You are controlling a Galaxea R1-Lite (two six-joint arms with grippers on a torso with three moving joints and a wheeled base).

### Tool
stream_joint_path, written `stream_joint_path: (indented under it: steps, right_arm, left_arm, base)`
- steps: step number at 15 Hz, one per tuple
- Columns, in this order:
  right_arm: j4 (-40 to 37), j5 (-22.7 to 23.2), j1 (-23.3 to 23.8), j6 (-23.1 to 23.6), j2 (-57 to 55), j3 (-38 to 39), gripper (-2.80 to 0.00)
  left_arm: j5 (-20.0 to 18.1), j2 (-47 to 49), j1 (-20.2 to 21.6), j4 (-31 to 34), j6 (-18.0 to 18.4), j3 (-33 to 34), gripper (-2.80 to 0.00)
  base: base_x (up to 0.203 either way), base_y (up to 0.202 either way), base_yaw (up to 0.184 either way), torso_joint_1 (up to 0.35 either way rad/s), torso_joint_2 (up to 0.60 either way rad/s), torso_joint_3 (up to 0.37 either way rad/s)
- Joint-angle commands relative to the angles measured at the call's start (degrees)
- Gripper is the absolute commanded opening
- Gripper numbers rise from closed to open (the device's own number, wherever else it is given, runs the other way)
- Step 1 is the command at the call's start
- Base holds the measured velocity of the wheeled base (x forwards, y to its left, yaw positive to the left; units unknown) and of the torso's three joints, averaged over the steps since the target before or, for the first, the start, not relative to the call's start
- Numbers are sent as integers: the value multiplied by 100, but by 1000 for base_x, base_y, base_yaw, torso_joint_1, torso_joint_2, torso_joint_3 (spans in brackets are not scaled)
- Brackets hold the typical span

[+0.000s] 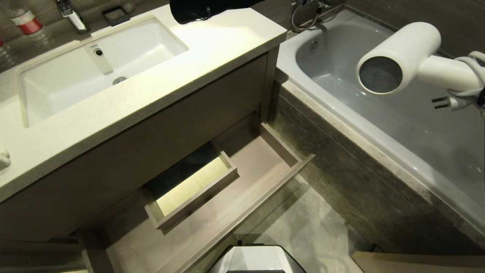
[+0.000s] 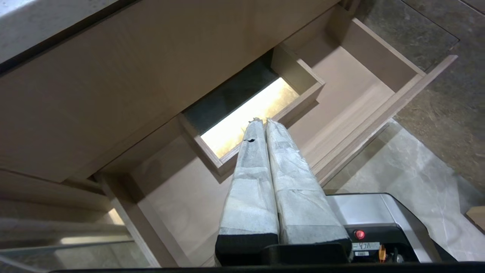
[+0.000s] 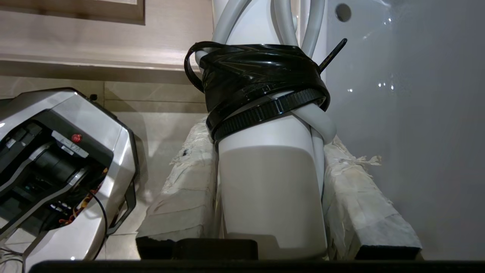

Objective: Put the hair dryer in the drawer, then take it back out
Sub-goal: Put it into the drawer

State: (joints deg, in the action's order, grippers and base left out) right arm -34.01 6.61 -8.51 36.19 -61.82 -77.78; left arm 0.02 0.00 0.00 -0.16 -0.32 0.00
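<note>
The white hair dryer (image 1: 401, 53) hangs in the air over the bathtub at the right, its grey round end facing me. Its slim handle (image 3: 269, 189) sits between the taped fingers of my right gripper (image 3: 267, 144), which is shut on it. A black tie (image 3: 261, 87) bundles the white cord against the handle. In the head view that gripper lies beyond the right edge. The wood-grain drawer (image 1: 265, 189) stands pulled out below the vanity, holding only its boxed cut-out (image 1: 197, 185). My left gripper (image 2: 264, 122) hovers shut and empty above the drawer (image 2: 379, 113).
A white sink (image 1: 94, 64) sits in the pale countertop (image 1: 212, 49), with a faucet (image 1: 72, 13) and a black object (image 1: 197, 9) at the back. The grey bathtub (image 1: 416, 125) fills the right side. My base (image 1: 257, 259) stands on the tiled floor before the drawer.
</note>
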Motion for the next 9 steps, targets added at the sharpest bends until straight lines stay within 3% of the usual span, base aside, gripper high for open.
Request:
stream_joint_path:
  steps: [1, 9]
  right_arm:
    - [-18, 7, -2, 28, 12, 17, -280]
    - [3, 16, -2, 28, 50, 78, -280]
  left_arm:
    - [-2, 9, 0, -2, -3, 0, -280]
    - [-1, 0, 0, -2, -3, 0, -280]
  base:
    - [0, 0, 0, 0, 0, 0]
    - [0, 0, 0, 0, 0, 0]
